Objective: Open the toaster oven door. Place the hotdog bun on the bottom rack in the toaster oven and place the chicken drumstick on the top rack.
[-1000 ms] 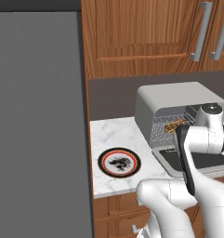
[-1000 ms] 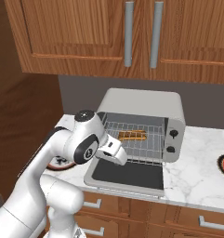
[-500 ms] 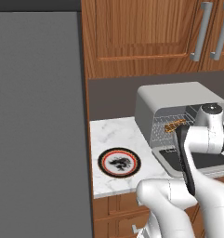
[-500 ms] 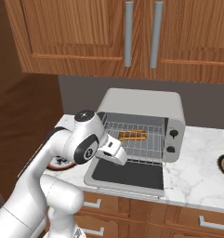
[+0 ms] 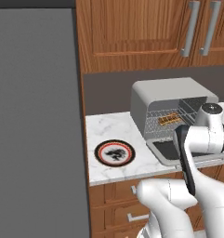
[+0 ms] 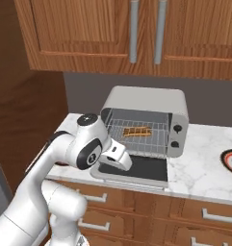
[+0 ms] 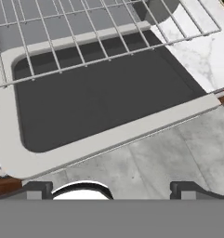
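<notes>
Marble counter (image 6: 206, 161) (wooden cabinets (image 6: 88, 33) above)

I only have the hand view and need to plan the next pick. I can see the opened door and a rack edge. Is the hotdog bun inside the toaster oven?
Observer: Yes. In the right base view the hotdog bun lies on a wire rack inside the toaster oven. I cannot tell which level it is.
Operator: Where do I look for the drumstick?
Observer: I can't identify it for sure. The left base view shows a round plate on the counter left of the oven, with a dark shape at its middle that is too small to name.
</notes>
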Controlling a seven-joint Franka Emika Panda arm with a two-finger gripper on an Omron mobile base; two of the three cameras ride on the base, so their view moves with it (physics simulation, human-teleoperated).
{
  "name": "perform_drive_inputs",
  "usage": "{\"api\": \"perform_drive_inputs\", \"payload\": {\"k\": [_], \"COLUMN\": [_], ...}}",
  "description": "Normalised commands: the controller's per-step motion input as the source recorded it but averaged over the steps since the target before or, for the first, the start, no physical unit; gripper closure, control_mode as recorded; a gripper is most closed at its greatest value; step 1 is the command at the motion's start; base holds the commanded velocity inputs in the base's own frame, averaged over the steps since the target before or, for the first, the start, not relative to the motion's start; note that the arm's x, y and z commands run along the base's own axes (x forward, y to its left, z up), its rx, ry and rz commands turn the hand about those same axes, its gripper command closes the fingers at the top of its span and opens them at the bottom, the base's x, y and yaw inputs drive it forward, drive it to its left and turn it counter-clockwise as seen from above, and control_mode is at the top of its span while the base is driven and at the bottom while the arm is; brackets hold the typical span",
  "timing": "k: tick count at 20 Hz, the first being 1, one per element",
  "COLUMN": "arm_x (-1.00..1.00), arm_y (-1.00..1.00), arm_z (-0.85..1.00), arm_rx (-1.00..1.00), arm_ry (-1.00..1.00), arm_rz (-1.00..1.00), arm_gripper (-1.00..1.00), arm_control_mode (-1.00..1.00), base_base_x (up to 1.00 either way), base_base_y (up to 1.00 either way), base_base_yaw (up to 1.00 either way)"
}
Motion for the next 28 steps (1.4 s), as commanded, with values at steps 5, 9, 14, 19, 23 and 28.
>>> {"api": "perform_drive_inputs", "payload": {"k": [5,9,14,19,23,28], "arm_x": [0.0,0.0,0.0,0.0,0.0,0.0], "arm_y": [0.0,0.0,0.0,0.0,0.0,0.0], "arm_z": [0.0,0.0,0.0,0.0,0.0,0.0], "arm_rx": [0.0,0.0,0.0,0.0,0.0,0.0], "arm_ry": [0.0,0.0,0.0,0.0,0.0,0.0], "arm_rz": [0.0,0.0,0.0,0.0,0.0,0.0], "arm_gripper": [-1.0,-1.0,-1.0,-1.0,-1.0,-1.0], "arm_control_mode": [1.0,1.0,1.0,1.0,1.0,1.0], "base_base_x": [0.0,0.0,0.02,0.26,0.32,0.37], "base_base_y": [-0.69,-0.78,-0.75,-0.6,-0.46,-0.31], "base_base_yaw": [0.0,-0.01,-0.03,-0.03,-0.02,0.0]}}
